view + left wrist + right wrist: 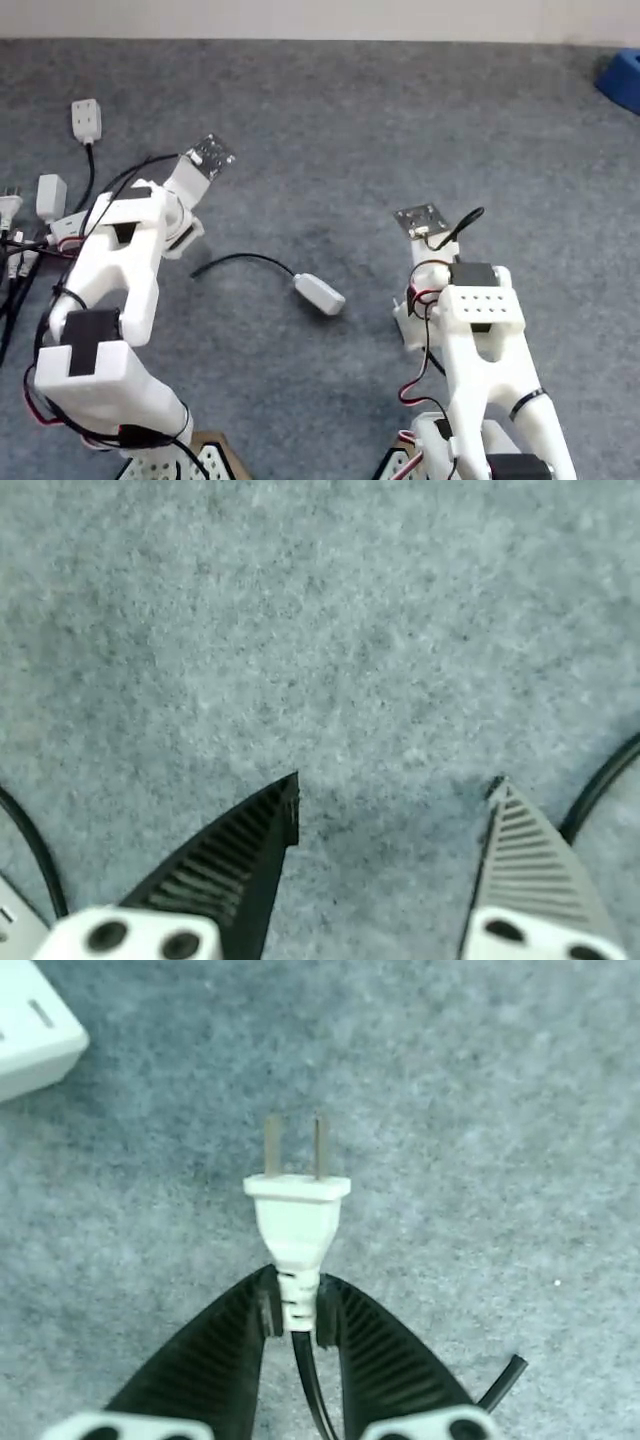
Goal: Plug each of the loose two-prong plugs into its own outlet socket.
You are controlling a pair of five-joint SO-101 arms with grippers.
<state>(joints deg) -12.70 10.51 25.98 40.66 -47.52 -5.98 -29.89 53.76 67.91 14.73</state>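
Note:
A white two-prong plug (pixel 297 1210) hangs in my right gripper (pixel 297 1300), which is shut on the ribbed neck where the black cord leaves it. Its prongs point away from the gripper, over grey carpet. The corner of a white outlet socket (pixel 30 1035) lies a short way beyond the prongs and off to one side. In the high view that socket (pixel 320 293) lies mid-table on a black cord, left of the right arm (pixel 480 310). My left gripper (pixel 395 800) is open over bare carpet, with nothing between its fingers. The left arm (pixel 130 250) stands at the table's left.
More white sockets (pixel 87 118) (pixel 50 195) and a loose plug (pixel 8 205) lie with tangled black cords at the far left edge. Black cords (pixel 600 785) run past both sides of the left gripper. A blue object (pixel 622 80) sits at the back right corner.

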